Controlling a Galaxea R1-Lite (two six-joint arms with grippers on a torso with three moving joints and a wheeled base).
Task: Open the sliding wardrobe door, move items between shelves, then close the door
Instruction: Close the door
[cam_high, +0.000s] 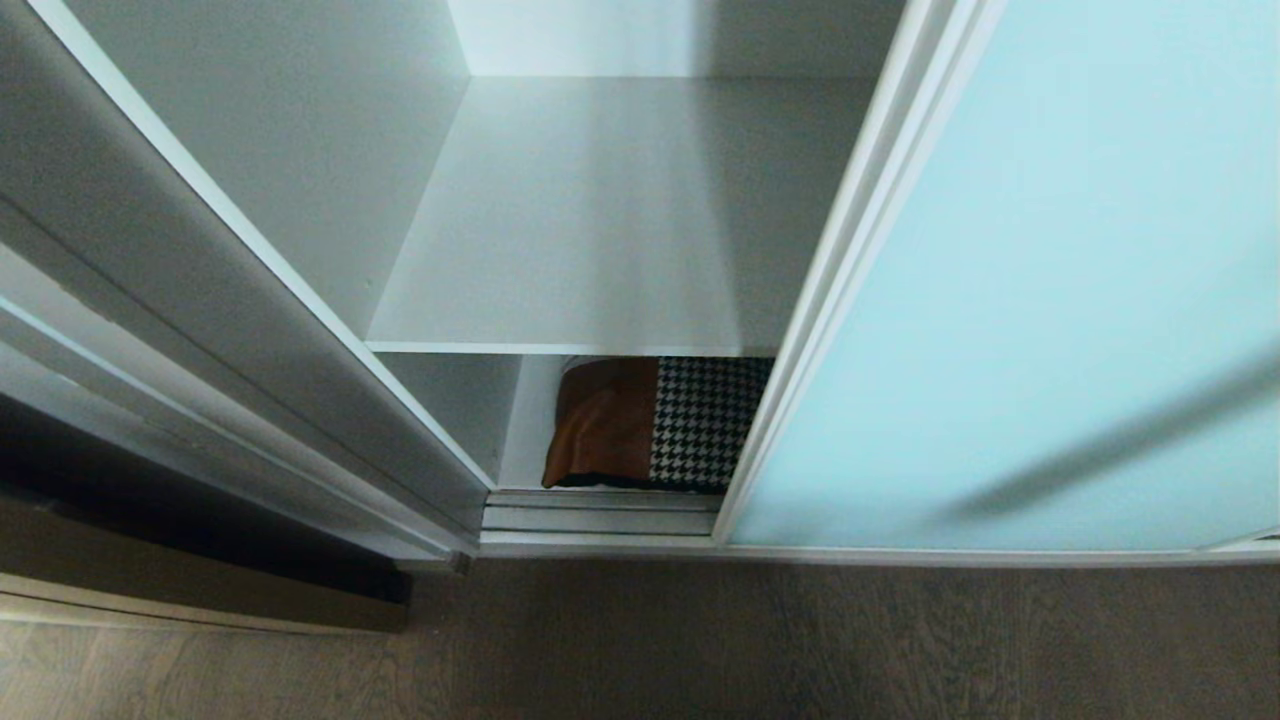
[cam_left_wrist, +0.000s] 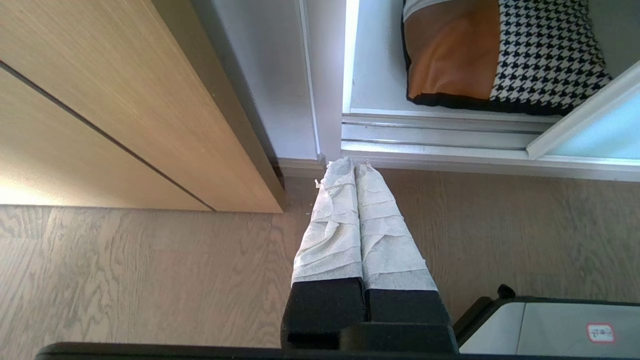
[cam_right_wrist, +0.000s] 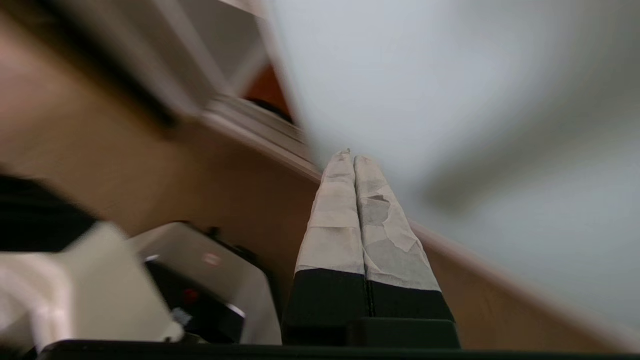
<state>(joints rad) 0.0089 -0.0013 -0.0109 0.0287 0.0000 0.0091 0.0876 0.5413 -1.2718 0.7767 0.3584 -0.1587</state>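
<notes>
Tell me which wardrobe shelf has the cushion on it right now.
The lower shelf, at the wardrobe's bottom behind the door track, holds the patchwork cushion. The upper shelf above it is bare.

Head view: high, looking steeply down into the wardrobe opening, shelf (cam_high: 620, 210) near.
Left wrist view: low over the floor (cam_left_wrist: 150, 280), facing the wardrobe's bottom track.
Right wrist view: blurred, close to the door (cam_right_wrist: 450, 100).
All 3 share the pillow (cam_high: 655, 420) corner.
</notes>
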